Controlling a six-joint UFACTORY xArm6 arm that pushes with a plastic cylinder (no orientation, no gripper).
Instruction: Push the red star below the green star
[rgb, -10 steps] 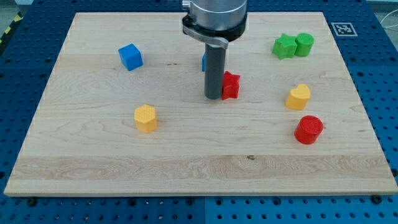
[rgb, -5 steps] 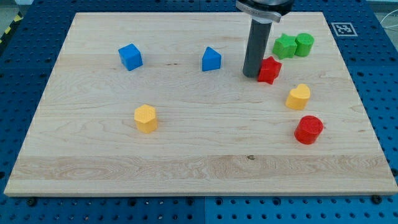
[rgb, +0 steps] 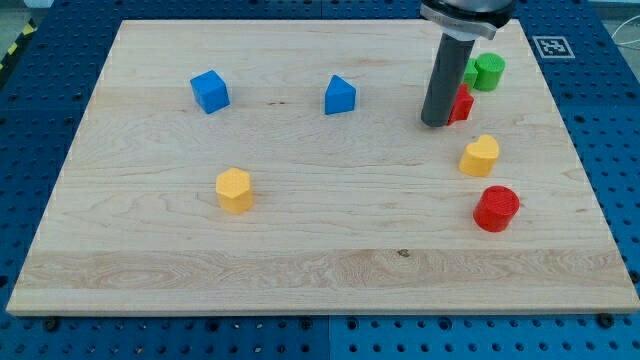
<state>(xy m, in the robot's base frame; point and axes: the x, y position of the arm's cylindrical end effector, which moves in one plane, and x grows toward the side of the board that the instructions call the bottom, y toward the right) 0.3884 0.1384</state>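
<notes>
My tip (rgb: 436, 124): a bare rod with nothing to grab with, pressed to the left side of the red star (rgb: 462, 104).
Red star: half hidden by the rod, just under the green star (rgb: 470, 72), touching or nearly so.
Green round block (rgb: 489, 71): right beside the green star, near the board's top edge.
Yellow block (rgb: 480, 155): close below the red star.
Red round block (rgb: 495, 208): lower right, near the right edge.
Open room: lots of bare board (rgb: 300, 250) along the bottom and middle.
</notes>
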